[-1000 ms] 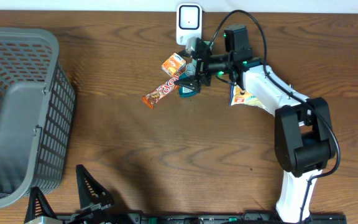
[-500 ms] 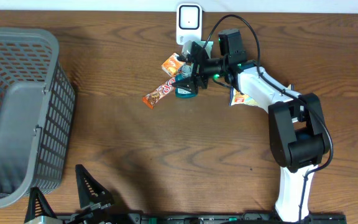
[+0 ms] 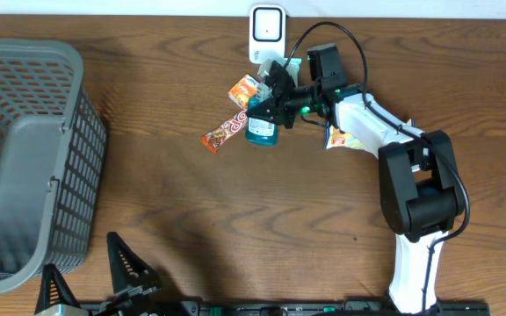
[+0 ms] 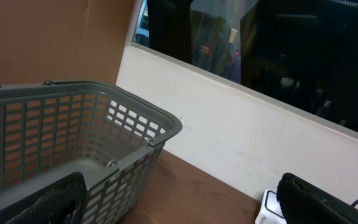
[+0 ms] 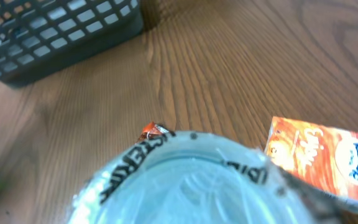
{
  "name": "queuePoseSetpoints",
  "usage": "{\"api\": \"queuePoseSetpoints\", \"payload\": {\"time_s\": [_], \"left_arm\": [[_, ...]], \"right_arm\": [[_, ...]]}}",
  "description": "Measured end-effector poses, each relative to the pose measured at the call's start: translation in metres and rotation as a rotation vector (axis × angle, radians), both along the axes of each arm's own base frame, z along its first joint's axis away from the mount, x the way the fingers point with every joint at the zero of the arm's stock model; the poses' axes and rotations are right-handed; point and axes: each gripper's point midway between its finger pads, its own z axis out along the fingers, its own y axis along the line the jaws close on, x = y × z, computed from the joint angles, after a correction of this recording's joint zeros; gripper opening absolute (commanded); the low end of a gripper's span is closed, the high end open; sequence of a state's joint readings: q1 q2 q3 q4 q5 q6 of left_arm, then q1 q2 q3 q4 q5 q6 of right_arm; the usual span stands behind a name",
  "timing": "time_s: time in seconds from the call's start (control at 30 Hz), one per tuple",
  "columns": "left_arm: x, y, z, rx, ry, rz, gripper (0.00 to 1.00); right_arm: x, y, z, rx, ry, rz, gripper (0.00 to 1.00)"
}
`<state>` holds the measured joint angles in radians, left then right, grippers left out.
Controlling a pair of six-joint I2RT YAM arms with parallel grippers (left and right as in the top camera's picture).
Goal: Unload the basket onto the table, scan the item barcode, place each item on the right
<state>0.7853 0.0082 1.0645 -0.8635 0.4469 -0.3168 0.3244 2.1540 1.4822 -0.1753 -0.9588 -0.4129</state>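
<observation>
Teal mouthwash bottle: I am seeing it at the far middle of the table [image 3: 235, 211], below the white scanner [image 3: 268, 31] and right at the tip of the right arm.
Grey basket [image 3: 25, 158]: it is sitting at the far left edge, well apart from the bottle.
Left gripper [image 4: 179, 196]: it is held high at the near left with its two dark fingers spread wide and nothing between them.
Candy bar wrapper [image 3: 225, 130]: it is lying slantwise just left of the bottle, its upper right end reaching in beside the bottle.
Orange carton [image 3: 245, 89]: it is lying close above the bottle on the left, crowding it on the scanner side.
Right gripper [image 3: 269, 107]: it is reaching in from the right and its dark fingers are overlapping the bottle's upper edge; I am not able to tell whether they are pinching it or only closing round it.
Yellow packet [image 3: 341, 138]: it is lying to the right of the cup, partly hidden under the right forearm.
Bottle orientation: the clear lid with black lettering is facing the right wrist camera and filling the bottom of that view; from above I am seeing the long side of its teal body, so its axis is tilting well over.
</observation>
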Motion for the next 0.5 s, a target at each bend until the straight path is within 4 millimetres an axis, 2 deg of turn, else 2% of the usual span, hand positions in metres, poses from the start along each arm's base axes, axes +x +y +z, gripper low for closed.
{"api": "queuePoseSetpoints", "payload": {"time_s": [0.23, 0.37, 0.43, 0.5], "left_arm": [[0.000, 0.000, 0.000, 0.000, 0.000, 0.000, 0.98], [0.000, 0.000, 0.000, -0.001, 0.001, 0.000, 0.98], [0.000, 0.000, -0.001, -0.002, 0.002, 0.000, 0.98], [0.000, 0.000, -0.001, -0.003, 0.003, -0.002, 0.98]], "right_arm": [[0.004, -0.004, -0.003, -0.009, 0.175, -0.114, 0.01], [0.007, -0.013, -0.003, -0.018, 0.309, -0.214, 0.01], [0.005, -0.019, 0.004, -0.021, 0.376, -0.266, 0.01], [0.001, -0.025, 0.019, -0.023, 0.420, -0.306, 0.01]]}}
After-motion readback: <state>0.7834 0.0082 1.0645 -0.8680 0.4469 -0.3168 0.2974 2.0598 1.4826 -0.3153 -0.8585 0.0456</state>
